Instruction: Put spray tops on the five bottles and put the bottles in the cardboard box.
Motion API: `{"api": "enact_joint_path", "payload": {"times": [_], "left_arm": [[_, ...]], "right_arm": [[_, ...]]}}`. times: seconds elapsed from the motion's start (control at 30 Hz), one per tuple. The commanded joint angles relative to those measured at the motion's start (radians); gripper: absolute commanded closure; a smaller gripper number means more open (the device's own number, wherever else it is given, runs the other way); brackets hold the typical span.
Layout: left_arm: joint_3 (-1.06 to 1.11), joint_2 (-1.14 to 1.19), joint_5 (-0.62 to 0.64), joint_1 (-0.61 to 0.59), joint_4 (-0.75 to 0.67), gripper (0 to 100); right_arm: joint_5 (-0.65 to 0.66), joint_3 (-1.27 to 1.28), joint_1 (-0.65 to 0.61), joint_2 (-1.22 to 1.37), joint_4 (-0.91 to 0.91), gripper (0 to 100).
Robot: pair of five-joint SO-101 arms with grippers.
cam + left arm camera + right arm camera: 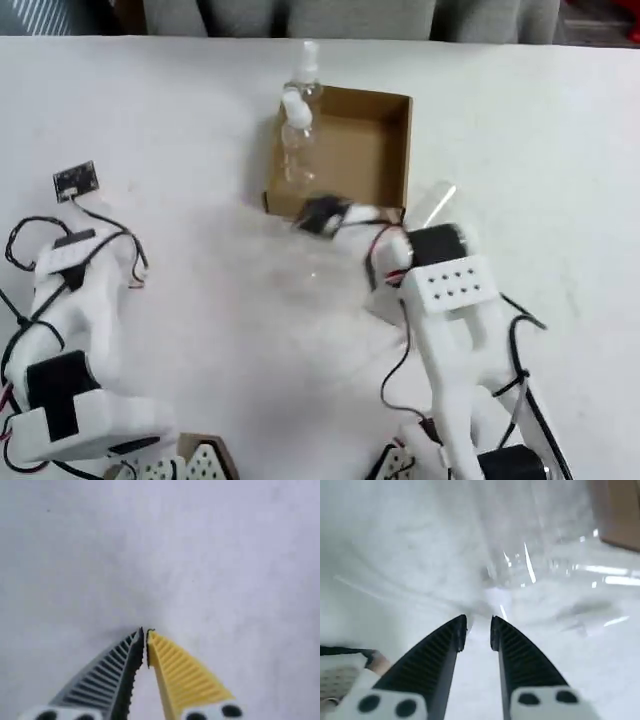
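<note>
The cardboard box (385,110) stands open at the back centre of the table. Two clear bottles with white spray tops (297,125) stand at its left wall, one behind the other. My right gripper (320,214) hovers just in front of the box. In the right wrist view its black fingers (445,645) stand a narrow gap apart with nothing between them, and a blurred clear bottle (520,565) lies just ahead near the box corner (620,515). Another clear bottle (435,205) shows beside the right arm. My left gripper (146,632) is shut over bare table.
A small black circuit board (75,180) with a wire lies at the left. The left arm (70,290) sits folded at the front left. White table (180,120) stretches around the box.
</note>
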Motion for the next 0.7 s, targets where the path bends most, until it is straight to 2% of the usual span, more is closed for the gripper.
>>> {"api": "enact_joint_path", "payload": {"times": [0.0, 0.17, 0.33, 0.4, 0.5, 0.67], "left_arm": [[-0.049, 0.002, 0.006, -0.005, 0.009, 98], [-0.049, 0.002, 0.005, 0.004, 0.008, 98], [-0.049, 0.002, 0.005, 0.002, 0.011, 98], [-0.049, 0.002, 0.005, 0.002, 0.011, 98], [-0.049, 0.002, 0.005, 0.002, 0.011, 98], [-0.049, 0.002, 0.005, 0.004, 0.011, 98]], "right_arm": [[-0.112, -0.008, 0.105, -0.016, 0.114, 92.9], [-0.046, 0.112, 0.111, 0.024, 0.156, 92.8], [0.060, 0.187, 0.151, 0.025, 0.033, 89.3], [0.043, 0.209, 0.183, 0.025, -0.016, 85.4], [-0.060, 0.218, 0.239, 0.035, -0.065, 83.7], [-0.408, 0.216, 0.229, 0.035, -0.111, 83.3]]}}
